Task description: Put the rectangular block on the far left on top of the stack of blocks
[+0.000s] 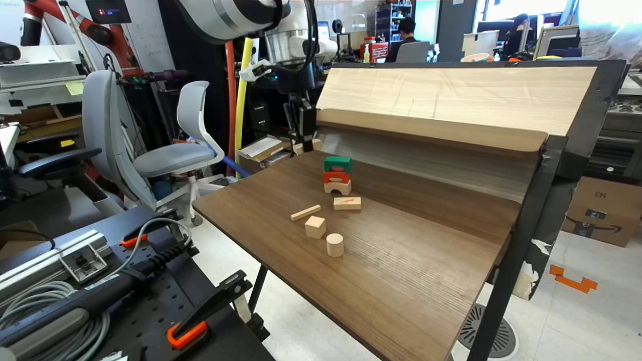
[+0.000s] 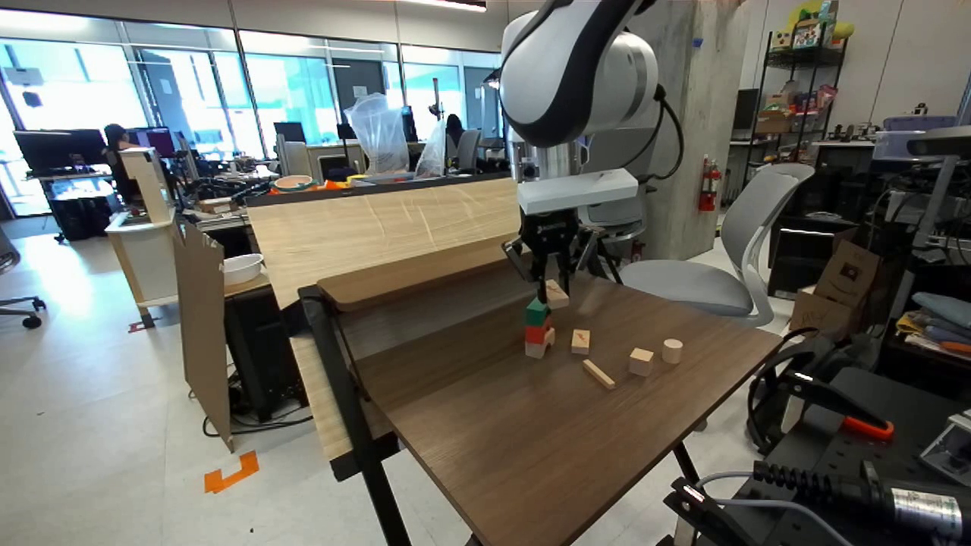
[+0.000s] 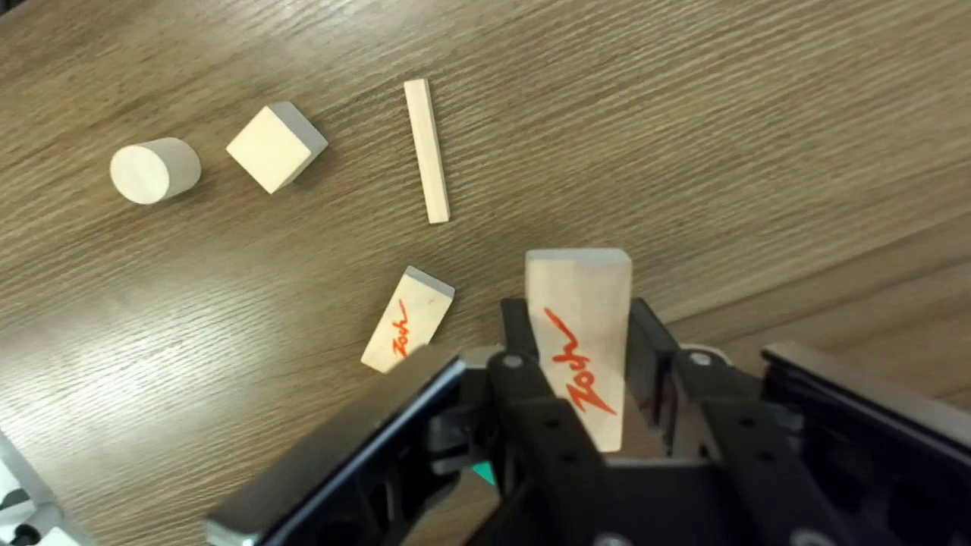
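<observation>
Pincer [image 3: 579,334] clamped on both long sides of the pale rectangular block [image 3: 584,280], red "Zoch" lettering on its face, holds it raised above the desk [image 1: 401,281], on the left of the group in an exterior view. Nearer the front edge lies a thin wooden stick [image 1: 305,212], with a pale wooden cube [image 1: 315,227] just beside it. Further right, a short wooden cylinder [image 1: 335,245] stands upright near the cube. Behind these rises the stack of blocks [image 1: 336,175], apart from the gripped piece: green block [image 1: 337,163] on top, red block [image 1: 332,175] between, pale arch [image 1: 337,187] at the bottom. Rightmost, a second lettered block [image 1: 347,203] lies flat just before the stack.
</observation>
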### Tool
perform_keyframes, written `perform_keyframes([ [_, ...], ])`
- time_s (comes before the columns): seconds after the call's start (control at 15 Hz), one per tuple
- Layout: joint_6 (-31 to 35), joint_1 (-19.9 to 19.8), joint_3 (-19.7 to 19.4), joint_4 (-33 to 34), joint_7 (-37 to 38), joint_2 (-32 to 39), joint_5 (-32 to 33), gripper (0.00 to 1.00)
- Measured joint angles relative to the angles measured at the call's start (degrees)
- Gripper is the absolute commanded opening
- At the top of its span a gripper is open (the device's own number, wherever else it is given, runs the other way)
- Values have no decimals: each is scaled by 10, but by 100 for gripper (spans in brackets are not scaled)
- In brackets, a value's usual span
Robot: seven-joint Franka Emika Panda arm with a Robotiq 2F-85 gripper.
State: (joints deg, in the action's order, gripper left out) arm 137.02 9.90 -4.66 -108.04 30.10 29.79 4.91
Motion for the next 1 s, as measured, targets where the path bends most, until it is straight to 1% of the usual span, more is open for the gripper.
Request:
perform_keyframes([
  [0.53, -54, -3, -13, 53, 113, 14, -5, 8],
  [0.73, -68, -4, -13, 77, 147, 32, -17, 8],
  [1.0, -71, -4, -12, 108, 177, 64, -36, 8],
])
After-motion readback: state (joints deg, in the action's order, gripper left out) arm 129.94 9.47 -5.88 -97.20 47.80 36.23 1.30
